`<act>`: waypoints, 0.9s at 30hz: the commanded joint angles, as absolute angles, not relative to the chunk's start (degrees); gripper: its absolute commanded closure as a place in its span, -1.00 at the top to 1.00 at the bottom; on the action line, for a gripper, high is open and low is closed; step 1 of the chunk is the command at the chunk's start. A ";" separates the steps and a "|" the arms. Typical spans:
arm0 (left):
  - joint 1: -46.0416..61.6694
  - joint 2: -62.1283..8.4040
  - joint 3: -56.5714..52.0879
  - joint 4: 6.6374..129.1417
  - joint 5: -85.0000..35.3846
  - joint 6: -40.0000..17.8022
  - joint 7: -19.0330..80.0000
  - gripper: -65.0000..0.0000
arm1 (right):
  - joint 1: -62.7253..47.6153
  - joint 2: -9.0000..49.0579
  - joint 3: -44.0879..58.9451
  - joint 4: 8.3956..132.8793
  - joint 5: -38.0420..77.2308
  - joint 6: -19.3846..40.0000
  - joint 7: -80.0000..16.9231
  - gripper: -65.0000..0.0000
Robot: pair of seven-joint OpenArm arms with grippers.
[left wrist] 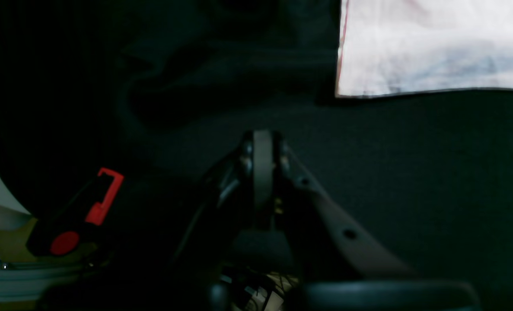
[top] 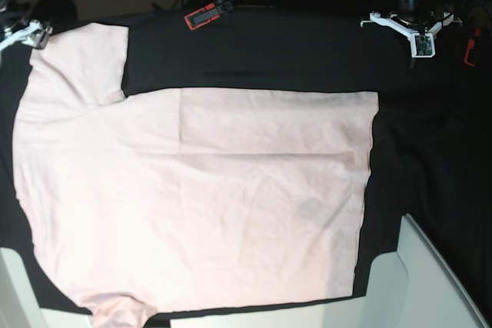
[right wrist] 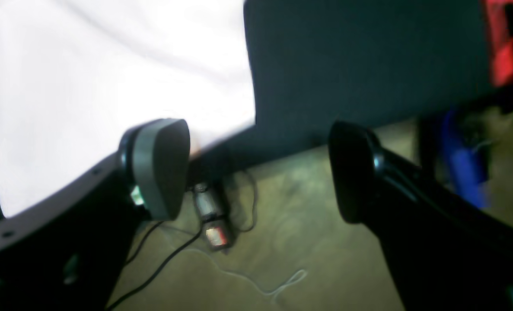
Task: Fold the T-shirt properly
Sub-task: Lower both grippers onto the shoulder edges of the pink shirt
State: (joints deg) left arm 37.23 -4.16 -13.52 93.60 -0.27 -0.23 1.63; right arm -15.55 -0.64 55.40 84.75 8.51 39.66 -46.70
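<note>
Where the black cloth (top: 254, 59) lies bare along the far edge, a red-and-black tool (top: 206, 15) is seen. The T-shirt (top: 200, 205), pale pink, is spread plain-side up across the middle. The right gripper (right wrist: 256, 168) is released at a sleeve corner; the left gripper (left wrist: 262, 164) is clenched, empty.

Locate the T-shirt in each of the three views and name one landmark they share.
Left wrist: T-shirt fills the upper right corner.
Right wrist: it fills the upper left, behind the right gripper.
Base: it is spread across the centre and left.
Shared landmark: the black table cloth beneath it.
</note>
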 commanded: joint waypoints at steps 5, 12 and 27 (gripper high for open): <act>37.49 -4.53 -13.85 94.20 -0.40 0.22 0.22 -1.00 | -12.26 2.07 59.74 78.90 9.36 40.00 -45.93 0.50; 36.44 -4.53 -13.85 88.75 -0.31 0.22 0.22 -1.00 | -10.95 7.08 61.14 71.52 15.16 40.00 -46.11 0.50; 36.26 -4.53 -13.58 88.40 -0.31 0.22 0.13 -1.00 | -11.38 7.16 59.56 80.13 21.14 40.00 -53.14 0.48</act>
